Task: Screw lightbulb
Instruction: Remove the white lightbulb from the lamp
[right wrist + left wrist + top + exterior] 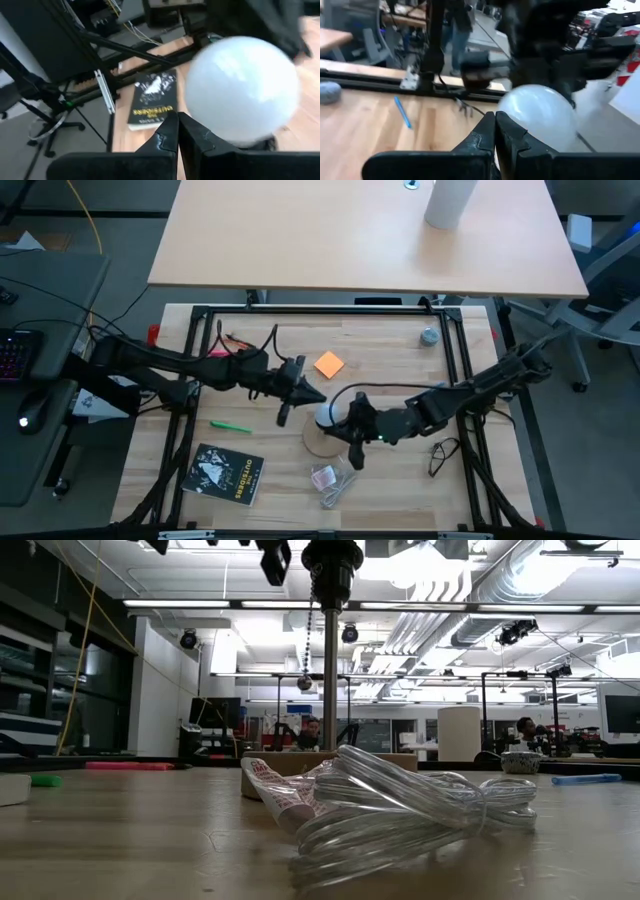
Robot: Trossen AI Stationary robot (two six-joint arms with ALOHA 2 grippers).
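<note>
One lightbulb [325,417], one book [228,474], two pens [231,426].

**Hidden, cropped, blurred**

In the high view the lightbulb [325,418] is partly covered by the right gripper [352,426]; its threaded base is hidden. The wooden disc [322,444] is partly covered. In the right wrist view the bulb is blurred, its lower part behind the fingers [167,131]. In the low view a cable coil [400,810] blocks the disc.
</note>
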